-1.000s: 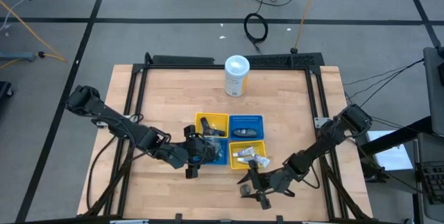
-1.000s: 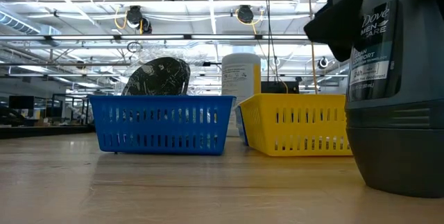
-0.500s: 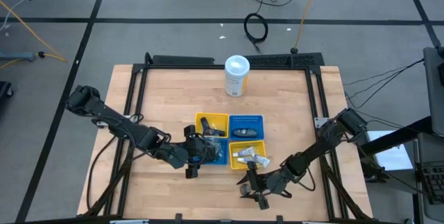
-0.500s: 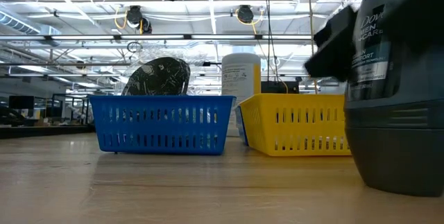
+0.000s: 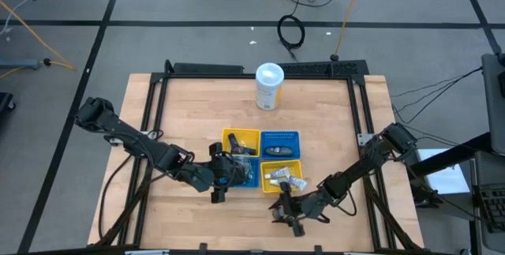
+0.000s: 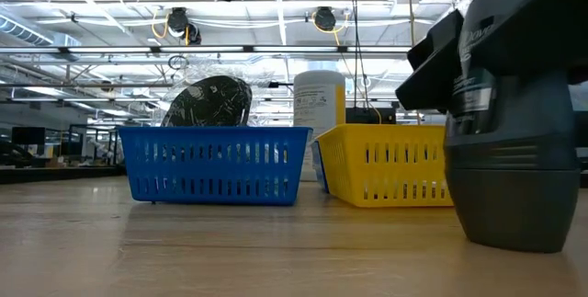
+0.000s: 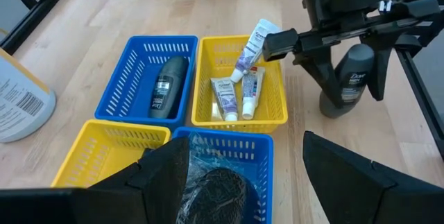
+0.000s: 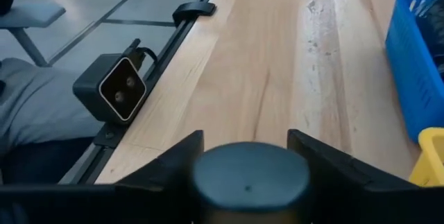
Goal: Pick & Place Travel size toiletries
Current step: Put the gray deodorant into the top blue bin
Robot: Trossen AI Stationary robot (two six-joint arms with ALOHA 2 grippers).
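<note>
Wooden table (image 5: pixel 189 105) boards carry a cluster of four small trays, with a white canister (image 5: pixel 269 86) standing well beyond them at the far edge. Near the front edge, the right gripper (image 5: pixel 289 214) is closed around a dark grey deodorant stick (image 7: pixel 347 80), which is held upright with its base on or just above the wood; in the right wrist view its round cap (image 8: pixel 250 177) is seen gripped between the two fingers (image 8: pixel 173 159). Just beside this gripper, toward the table's middle, a yellow tray (image 7: pixel 276 113) holds three white tubes (image 7: pixel 238 85), one leaning on the rim and two lying flat. Beyond that tray, a blue tray (image 7: pixel 125 82) holds a second dark stick (image 7: pixel 166 86) lying on its side. The left gripper (image 5: pixel 223 174) is poised over the other blue tray (image 7: pixel 263 156), with its fingers (image 7: pixel 164 177) spread wide and nothing between them; directly beneath it a dark item wrapped in clear plastic rests in that tray. Next to it, on the side away from the right gripper, a second yellow tray (image 7: pixel 90 156) is seen. In the low view the gripped stick (image 6: pixel 511 113) fills the right side, in front of the trays.
</note>
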